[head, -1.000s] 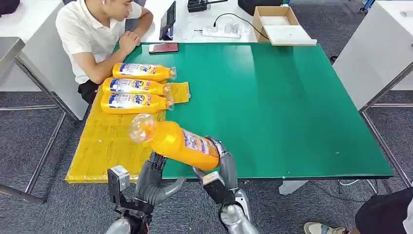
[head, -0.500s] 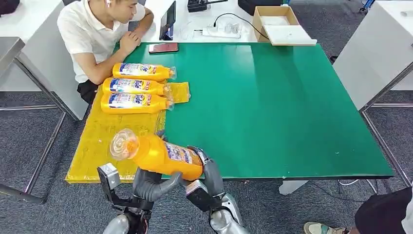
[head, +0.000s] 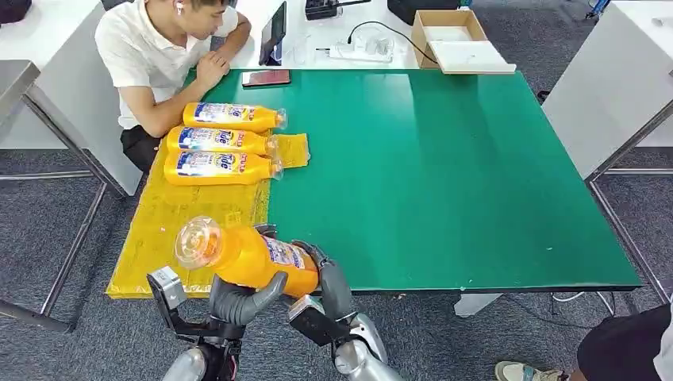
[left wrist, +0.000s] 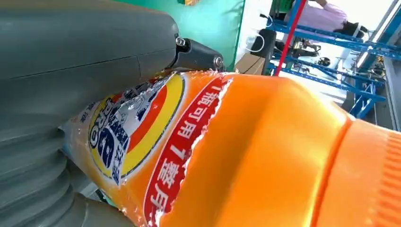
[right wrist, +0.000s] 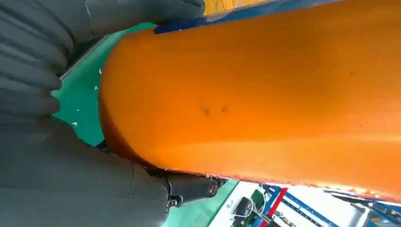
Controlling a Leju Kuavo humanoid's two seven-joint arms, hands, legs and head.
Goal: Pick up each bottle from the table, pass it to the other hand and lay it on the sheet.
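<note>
**Fingers of both hands on one orange bottle at the near edge**

Fingers (head: 262, 287) of my left hand (head: 238, 298) curl up around the underside of the orange bottle (head: 250, 255), and my right hand (head: 329, 279) wraps the bottle's base end from the other side, so both hands have hold of it at once. I see the bottle lifted off the surface, tilted, with its clear cap end raised and pointing toward the yellow sheet and its base toward the right hand. It hangs over the near edge, about where the sheet meets the green.

Working down from the biggest things: the green tabletop (head: 444, 175) takes most of my head view. The yellow sheet (head: 171, 230) lies along its left side, reaching the near edge. A person in a white shirt (head: 151, 59) sits at the far left corner, leaning an arm on the tabletop. Behind the far edge I can see an open cardboard box (head: 456, 40) on a white surface, with a power strip (head: 361, 51) just beside it, and a dark phone (head: 266, 77) lying at the tabletop's far edge.

Three more orange bottles (head: 226, 141) lie side by side on the far part of the sheet, caps pointing right, each touching or nearly touching its neighbour.

From the left wrist camera I see the bottle's label pressed close against the grey thumb (left wrist: 85, 42). From the right wrist camera the plain orange body fills the frame against my hand.
</note>
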